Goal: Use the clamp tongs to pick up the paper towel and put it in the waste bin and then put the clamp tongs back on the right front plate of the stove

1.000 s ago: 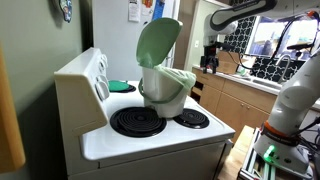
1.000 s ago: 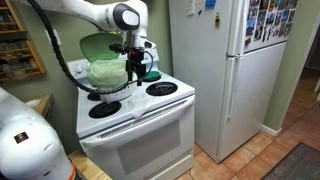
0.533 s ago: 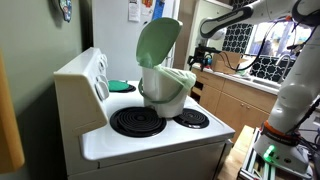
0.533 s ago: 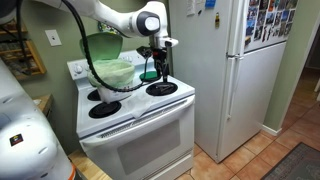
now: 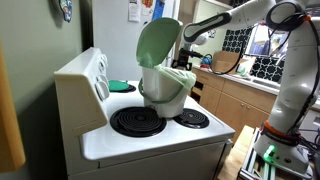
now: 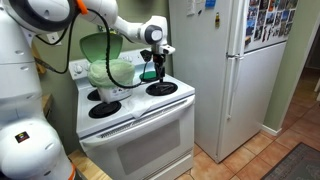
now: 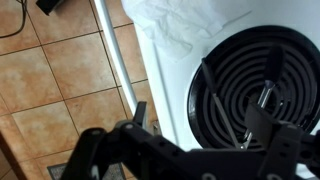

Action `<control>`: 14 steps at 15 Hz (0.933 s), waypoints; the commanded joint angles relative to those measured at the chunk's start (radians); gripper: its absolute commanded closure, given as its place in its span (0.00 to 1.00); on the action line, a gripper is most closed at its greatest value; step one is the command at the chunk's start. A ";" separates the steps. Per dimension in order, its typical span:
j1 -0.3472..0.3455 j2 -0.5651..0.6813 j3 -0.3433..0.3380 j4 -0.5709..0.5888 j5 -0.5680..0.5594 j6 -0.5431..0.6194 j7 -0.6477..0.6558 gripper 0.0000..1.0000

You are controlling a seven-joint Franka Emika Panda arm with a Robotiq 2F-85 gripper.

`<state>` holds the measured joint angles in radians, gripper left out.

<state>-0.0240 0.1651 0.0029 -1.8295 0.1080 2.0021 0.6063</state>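
In the wrist view the metal clamp tongs (image 7: pixel 240 105) lie on a black coil burner (image 7: pixel 250 60) of the white stove (image 7: pixel 165 80). A crumpled white paper towel (image 7: pixel 185 25) lies on the stove top beside that burner. My gripper (image 7: pixel 215 140) is open and empty above the tongs, its fingers spread to either side. In both exterior views the gripper (image 6: pixel 153 70) (image 5: pixel 190 48) hovers over the stove's right side, next to the cream waste bin (image 5: pixel 165 92) (image 6: pixel 110 72), which stands on the stove with its green lid (image 5: pixel 157 42) flipped up.
A green dish (image 5: pixel 120 87) sits at the back of the stove by the control panel (image 5: pixel 98 75). A white fridge (image 6: pixel 225 70) stands close beside the stove. Tiled floor (image 7: pixel 60 90) shows past the stove edge. Wooden cabinets (image 5: pixel 235 100) lie beyond.
My arm has swung across from beside the bin to over the stove's right burners and has dropped slightly. The bin has not moved.
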 commanded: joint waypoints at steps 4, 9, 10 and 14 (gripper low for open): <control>0.016 0.015 -0.019 0.021 0.003 -0.004 0.001 0.00; 0.024 0.133 -0.003 0.073 0.005 0.121 -0.225 0.00; 0.031 0.153 -0.003 0.078 0.002 0.157 -0.232 0.00; 0.055 0.237 -0.004 0.116 0.016 0.236 -0.225 0.00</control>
<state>0.0151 0.3394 0.0044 -1.7580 0.1156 2.1930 0.3848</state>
